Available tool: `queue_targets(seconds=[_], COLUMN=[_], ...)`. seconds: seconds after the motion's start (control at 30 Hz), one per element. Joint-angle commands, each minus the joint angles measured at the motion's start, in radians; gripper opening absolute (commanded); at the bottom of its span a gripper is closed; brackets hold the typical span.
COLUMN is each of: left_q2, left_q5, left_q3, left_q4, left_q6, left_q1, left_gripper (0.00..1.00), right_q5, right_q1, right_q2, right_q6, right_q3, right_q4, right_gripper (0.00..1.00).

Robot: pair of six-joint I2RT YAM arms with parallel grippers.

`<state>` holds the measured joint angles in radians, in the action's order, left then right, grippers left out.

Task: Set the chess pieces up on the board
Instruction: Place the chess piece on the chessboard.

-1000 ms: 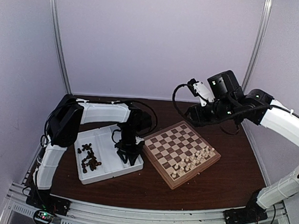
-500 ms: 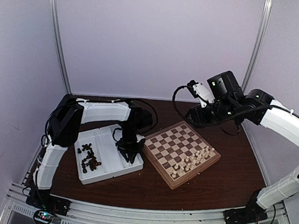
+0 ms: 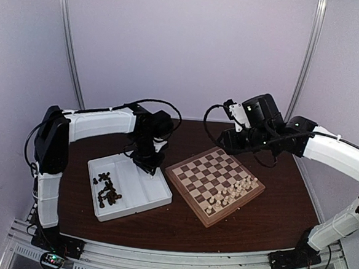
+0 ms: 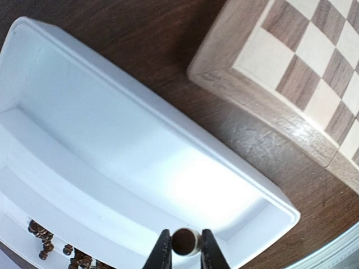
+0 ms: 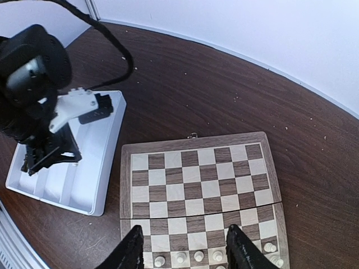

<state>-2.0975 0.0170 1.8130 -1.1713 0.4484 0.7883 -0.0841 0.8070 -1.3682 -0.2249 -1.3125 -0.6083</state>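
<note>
My left gripper is shut on one small chess piece; I see only its round base, brown with a pale rim. It hangs above the bare right compartment of the white tray. From above, the left gripper is over the tray's far end, beside the board. Several cream pieces stand along the board's near-right side. Dark pieces lie in the tray's left compartment. My right gripper is open and holds nothing, high above the board.
The white tray sits left of the board on the dark wooden table. White walls with metal posts close in the back and sides. A metal rail runs along the near edge.
My left gripper closed on the piece down in the tray's right compartment, then lifted it up and toward the far end. The right arm shifted slightly left.
</note>
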Motion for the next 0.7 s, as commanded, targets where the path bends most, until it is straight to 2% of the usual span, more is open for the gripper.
queue_targets(seconds=[0.0, 0.17, 0.23, 0.4, 0.67], left_q2=[0.078, 0.112, 0.129, 0.158, 0.217], left_q5=[-0.043, -0.018, 0.048, 0.082, 0.212], left_q3=[-0.21, -0.224, -0.215, -0.228, -0.306], left_q4=[0.242, 0.302, 0.31, 0.309, 0.382], left_q6=[-0.05, -0.074, -0.071, -0.067, 0.019], left_q1=[-0.03, -0.036, -0.049, -0.071, -0.112], left_gripper=[0.06, 0.06, 0.07, 0.07, 0.07], right_q5=[-0.055, -0.012, -0.004, 0.035, 0.011], right_q1=[-0.002, 0.037, 0.078, 0.18, 0.279], right_q2=[-0.048, -0.108, -0.117, -0.131, -0.246], right_q6=[-0.067, -0.15, -0.156, -0.138, -0.23], right_q3=[0.047, -0.027, -0.008, 0.18, 0.346], right_q4=[0.166, 0.142, 0.184, 0.505, 0.96], right_gripper=[0.49, 0.48, 0.49, 0.48, 0.48])
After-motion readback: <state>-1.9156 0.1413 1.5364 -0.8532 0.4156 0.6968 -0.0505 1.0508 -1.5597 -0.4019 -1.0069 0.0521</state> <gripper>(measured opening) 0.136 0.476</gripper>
